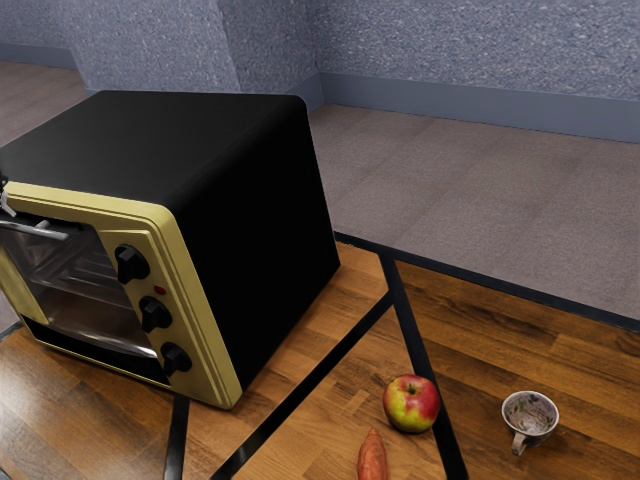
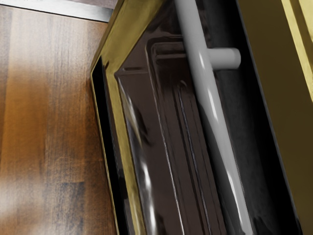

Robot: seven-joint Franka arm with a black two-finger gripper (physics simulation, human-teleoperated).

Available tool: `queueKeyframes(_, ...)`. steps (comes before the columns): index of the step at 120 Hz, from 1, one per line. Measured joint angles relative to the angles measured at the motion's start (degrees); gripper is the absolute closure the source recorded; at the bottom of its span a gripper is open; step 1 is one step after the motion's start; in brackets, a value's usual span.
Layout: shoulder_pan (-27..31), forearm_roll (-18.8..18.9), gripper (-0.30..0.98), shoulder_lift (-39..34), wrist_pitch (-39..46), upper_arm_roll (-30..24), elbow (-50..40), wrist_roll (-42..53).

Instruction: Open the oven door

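At the exterior view's left edge, a small part of my gripper [image 1: 4, 198] shows by the top of the oven door [image 1: 92, 318], close to the handle [image 1: 46, 231]. Whether it touches the handle I cannot tell. The black oven [image 1: 255, 225] has a yellow front frame, and its glass door looks shut. In the wrist view, the grey bar handle [image 2: 207, 90] runs along the door [image 2: 161, 122] under my hand, with a short post joining it to the dark strip behind. The rest of my gripper is cut off by the exterior view's edge.
Three black knobs [image 1: 153, 313] line the oven's front beside the door. On the wooden table [image 1: 290, 365], toward the exterior view's right, are a red-yellow apple [image 1: 411, 403], an orange-brown carrot-like thing [image 1: 372, 458] and a patterned cup [image 1: 530, 414].
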Motion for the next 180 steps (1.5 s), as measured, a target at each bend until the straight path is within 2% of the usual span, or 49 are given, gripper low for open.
queueKeyframes(70,-0.15,-0.50,0.00,-0.53,3.04,0.08,-4.27,4.83)
queueKeyframes(90,1.11,-0.45,0.00,-7.13,3.99,0.73,-10.68,5.53)
queueKeyframes(114,1.12,0.56,0.00,-16.24,5.23,5.39,-20.44,6.10)
queueKeyframes(144,1.67,5.53,0.00,-31.05,6.10,13.84,-32.08,6.45)
queueKeyframes(153,5.31,6.65,0.00,-34.96,6.13,15.69,-35.21,6.56)
queueKeyframes(169,18.40,7.25,0.00,-41.96,4.68,20.23,-39.46,6.95)
queueKeyframes(175,19.41,7.19,0.00,-42.61,3.95,19.94,-39.10,7.06)
queueKeyframes(180,16.59,6.15,0.00,-40.90,2.91,15.60,-35.65,6.50)
